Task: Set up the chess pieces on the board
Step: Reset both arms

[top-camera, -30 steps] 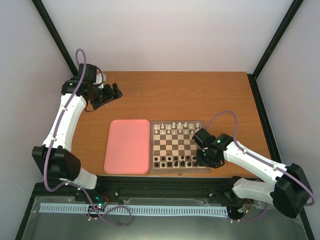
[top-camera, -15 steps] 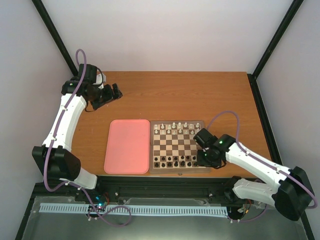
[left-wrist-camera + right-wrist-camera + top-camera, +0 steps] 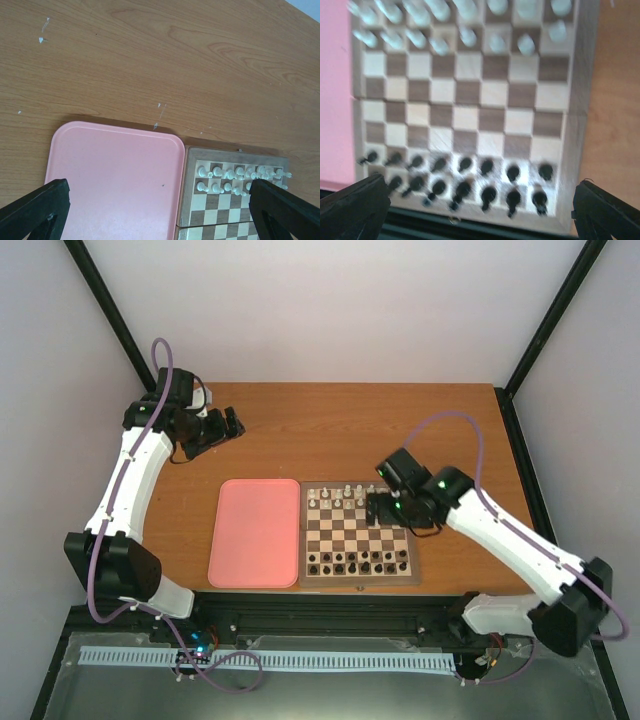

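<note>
The wooden board lies in the middle of the table at the near side. The black chess pieces stand in two rows along its near edge, blurred in the right wrist view. My right gripper hovers above the board's far right part, open, with nothing between its fingers. The board's bare middle squares lie below it. My left gripper hangs over the back left of the table, far from the board, open and empty, its fingertips wide apart.
A pink tray lies flat against the board's left side, also seen in the left wrist view as the pink tray. White pieces fill two rows on the board's far edge. Bare wooden table stretches behind the board.
My right gripper has opened wide and moved from the board's near right corner up and back toward its far right part. The left arm has not moved.
</note>
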Robot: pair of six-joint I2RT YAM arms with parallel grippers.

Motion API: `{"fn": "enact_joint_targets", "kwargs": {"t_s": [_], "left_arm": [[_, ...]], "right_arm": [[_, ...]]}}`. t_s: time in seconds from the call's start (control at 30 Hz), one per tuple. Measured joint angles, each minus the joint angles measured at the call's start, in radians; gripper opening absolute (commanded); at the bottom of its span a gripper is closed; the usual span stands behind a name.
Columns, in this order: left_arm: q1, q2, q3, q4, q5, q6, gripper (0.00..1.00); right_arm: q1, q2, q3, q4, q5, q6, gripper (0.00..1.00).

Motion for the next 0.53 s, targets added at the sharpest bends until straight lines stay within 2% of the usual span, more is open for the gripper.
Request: {"fn": "enact_joint_targets", "kwargs": {"t_s": [0.17,0.3,0.53], "left_arm": [[0.0,0.003,0.011,-0.004,-0.005,0.001,1.0],[0.0,0.013,0.029,-0.013,-0.004,0.001,1.0],[0.0,0.015,0.042,-0.048,-0.034,0.0,1.0]], "right_arm": [[-0.004,0.221,0.286,-0.017,0.028,-0.061,1.0],[-0.01,0.354,0.454,-0.022,0.027,-0.109,1.0],[-0.013,0.417,0.523,-0.016,0.016,-0.161,1.0]]}}
